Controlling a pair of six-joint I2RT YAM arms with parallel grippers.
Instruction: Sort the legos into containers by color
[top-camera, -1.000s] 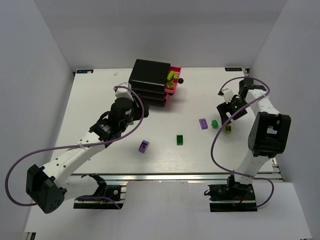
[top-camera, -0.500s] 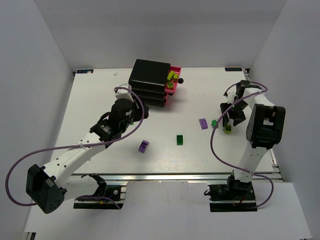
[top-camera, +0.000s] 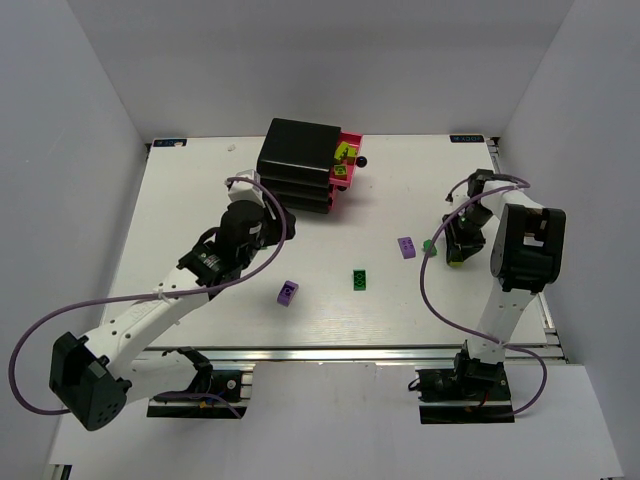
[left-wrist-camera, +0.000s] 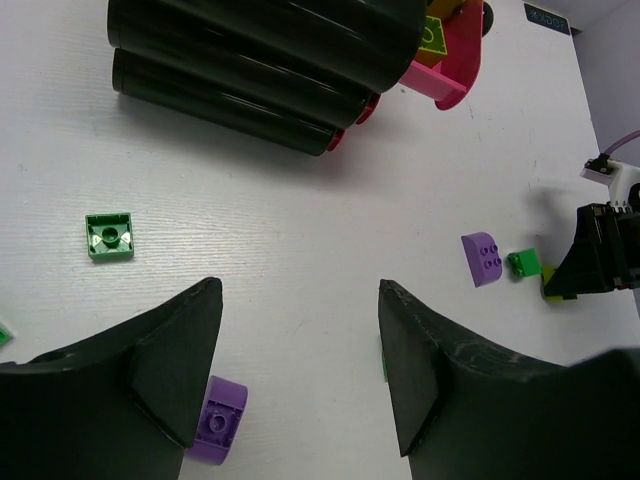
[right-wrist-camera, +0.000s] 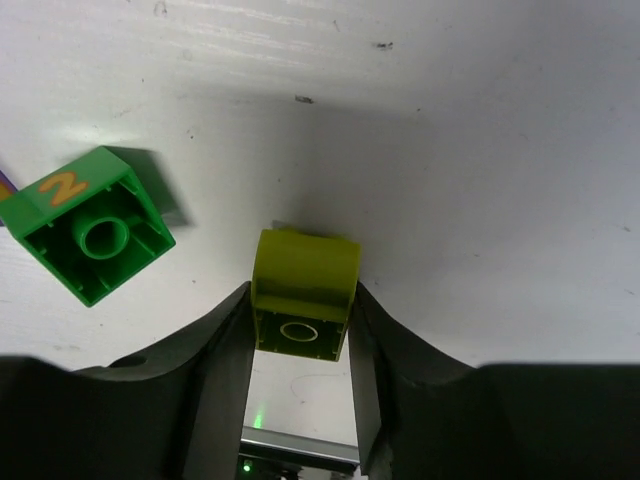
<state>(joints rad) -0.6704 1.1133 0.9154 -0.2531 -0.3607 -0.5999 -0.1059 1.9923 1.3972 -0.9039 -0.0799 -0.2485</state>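
Right wrist view: we are closing our right gripper (right-wrist-camera: 300, 330) snugly around the lime brick (right-wrist-camera: 303, 292) beside the green brick (right-wrist-camera: 90, 238), readying its lift.

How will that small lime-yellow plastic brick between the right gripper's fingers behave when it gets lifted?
The small lime-yellow plastic brick looks rigid and hollow underneath, so it is probably very light and should not flex. Its flat sides sit between the right gripper fingers, suggesting a stable pinch, though smooth plastic could slip. Its boxy shape makes rolling unlikely.
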